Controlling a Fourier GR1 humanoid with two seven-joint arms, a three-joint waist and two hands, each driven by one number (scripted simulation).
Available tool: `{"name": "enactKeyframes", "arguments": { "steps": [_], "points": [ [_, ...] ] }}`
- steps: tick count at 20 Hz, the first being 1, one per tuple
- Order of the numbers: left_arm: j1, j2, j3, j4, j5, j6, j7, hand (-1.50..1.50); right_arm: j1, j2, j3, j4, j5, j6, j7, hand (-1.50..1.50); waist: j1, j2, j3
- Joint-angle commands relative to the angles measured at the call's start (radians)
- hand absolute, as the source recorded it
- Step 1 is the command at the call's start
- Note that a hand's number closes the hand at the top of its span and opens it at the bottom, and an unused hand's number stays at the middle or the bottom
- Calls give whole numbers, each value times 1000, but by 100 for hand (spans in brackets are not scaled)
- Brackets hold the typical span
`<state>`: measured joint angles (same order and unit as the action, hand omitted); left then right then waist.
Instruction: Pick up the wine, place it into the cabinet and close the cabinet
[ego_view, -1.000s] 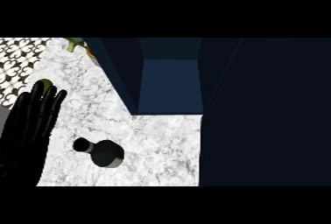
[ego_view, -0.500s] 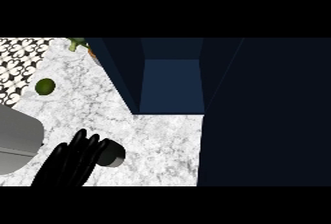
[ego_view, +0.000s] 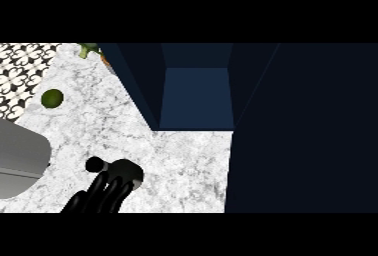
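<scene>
Hand: you have one black hand (ego_view: 100, 196) in view, coming up from the lower edge with its fingers (ego_view: 118, 186) laid side by side on the wine. Which hand it is, you cannot tell from this view alone; it shows at the left of the picture.
Hand state: the fingers lie close together over the bottle's body. Whether they curl round it or only rest on top, you cannot tell.
Wine: the wine (ego_view: 118, 170) stands upright on the counter, just below and to the left of the cabinet's opening. It is black, and the fingertips cover part of it.
Wine axis: its long axis runs straight up from the counter. The small round end (ego_view: 94, 163) points up; the wide body is the end on the counter.
Counter: the counter (ego_view: 177, 165) is white marble and reaches to the cabinet's dark front.
Cabinet: the cabinet (ego_view: 196, 97) stands open above and to the right of the wine. You see a blue inner wall and nothing lying inside.
Door: a dark panel (ego_view: 303, 130) fills the view right of the opening.
Grey shape: a pale grey curved form (ego_view: 18, 162) sits left of the wine.
Lime: a green round fruit (ego_view: 52, 98) lies on the counter, well left of the cabinet.
</scene>
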<state>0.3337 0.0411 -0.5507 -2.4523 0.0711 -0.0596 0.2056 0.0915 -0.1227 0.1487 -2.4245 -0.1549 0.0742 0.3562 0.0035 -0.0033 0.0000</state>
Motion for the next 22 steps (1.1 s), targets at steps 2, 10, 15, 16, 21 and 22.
{"name": "enactKeyframes", "arguments": {
  "steps": [2,10,15,16,21,22],
  "points": [
    [-39,-39,-136,-115,-69,74,106,-150,26,27,40,-38,46,-14,-7,-150,-4,0,1],
    [-86,-40,-304,-113,-205,240,137,-150,-39,-7,-25,-109,-31,-24,126,-150,-3,-2,1],
    [-44,9,-175,-156,-125,220,153,-150,-57,8,-20,-107,-5,-32,122,-150,-3,1,0],
    [-23,2,-181,-71,-114,223,58,-150,-95,9,4,-177,1,-79,248,-150,-3,0,-1],
    [-6,30,-137,-117,-102,270,95,-150,-73,36,17,-66,43,-53,114,-150,0,1,0],
    [23,56,-118,-122,-66,258,74,-150,-114,26,53,-105,70,-70,199,-150,1,1,-1]
  ]
}}
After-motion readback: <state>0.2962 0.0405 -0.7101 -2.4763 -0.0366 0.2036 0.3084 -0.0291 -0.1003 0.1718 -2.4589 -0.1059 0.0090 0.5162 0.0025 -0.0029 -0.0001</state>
